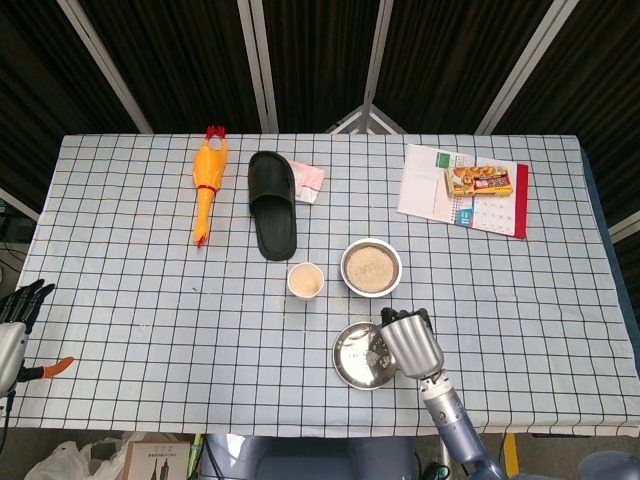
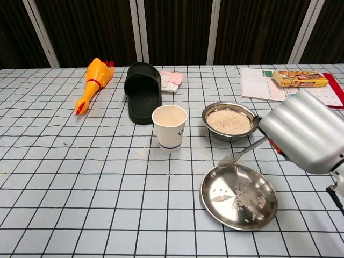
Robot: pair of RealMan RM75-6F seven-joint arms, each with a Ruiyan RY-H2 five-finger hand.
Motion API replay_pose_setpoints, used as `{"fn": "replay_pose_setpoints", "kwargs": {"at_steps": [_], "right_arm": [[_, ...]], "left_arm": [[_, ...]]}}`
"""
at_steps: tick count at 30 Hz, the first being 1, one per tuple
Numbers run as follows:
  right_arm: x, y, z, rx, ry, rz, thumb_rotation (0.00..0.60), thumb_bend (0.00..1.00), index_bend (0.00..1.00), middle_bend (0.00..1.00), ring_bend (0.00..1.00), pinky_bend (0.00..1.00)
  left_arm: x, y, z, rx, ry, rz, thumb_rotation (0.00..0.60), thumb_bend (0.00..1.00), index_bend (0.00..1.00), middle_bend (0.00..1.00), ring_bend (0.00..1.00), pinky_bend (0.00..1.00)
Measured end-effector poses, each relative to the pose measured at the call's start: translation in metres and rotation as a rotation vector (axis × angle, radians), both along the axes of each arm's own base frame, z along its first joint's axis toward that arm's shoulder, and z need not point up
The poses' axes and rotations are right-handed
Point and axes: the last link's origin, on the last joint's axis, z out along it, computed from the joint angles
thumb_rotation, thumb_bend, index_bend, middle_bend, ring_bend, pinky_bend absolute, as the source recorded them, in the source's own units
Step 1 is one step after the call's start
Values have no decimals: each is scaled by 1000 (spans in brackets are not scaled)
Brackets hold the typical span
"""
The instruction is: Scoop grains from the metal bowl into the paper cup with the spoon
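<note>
The white tablecloth with a black grid (image 2: 80, 177) covers the whole table, and the round metal bowl of pale grains (image 2: 230, 121) near its middle serves as the reference here. The right hand (image 2: 303, 138), a ribbed silver shell, sits just in front and to the right of that bowl; its fingers are turned away from the chest camera and hidden, and in the head view (image 1: 410, 340) only dark fingertips show, curled in around the handle of the metal spoon (image 2: 240, 155), which it holds. The spoon's bowl hangs over the far rim of the shallow metal plate (image 2: 263, 212) in front of the grain bowl, where a few loose grains lie; whether the spoon carries grains cannot be made out. The white paper cup (image 2: 170, 126) stands upright just left of the bowl. The left hand (image 1: 18, 308) is cut off by the frame edge far to the left, dark fingers spread, holding nothing.
</note>
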Motion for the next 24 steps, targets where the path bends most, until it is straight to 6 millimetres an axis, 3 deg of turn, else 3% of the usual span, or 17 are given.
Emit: {"fn": "replay_pose_setpoints", "kwargs": {"at_steps": [10,24], "right_arm": [[-17,6,-6,25,45,-22,600,544,609,863,1000,1000],[-31,18,-4,44,59,-21,600,319,488,863,1000,1000]], "left_arm": [[-2,2,3,18,-8,9,600,0,0,0,0,0],[-2,2,2,20,-3,11,600,0,0,0,0,0]]}}
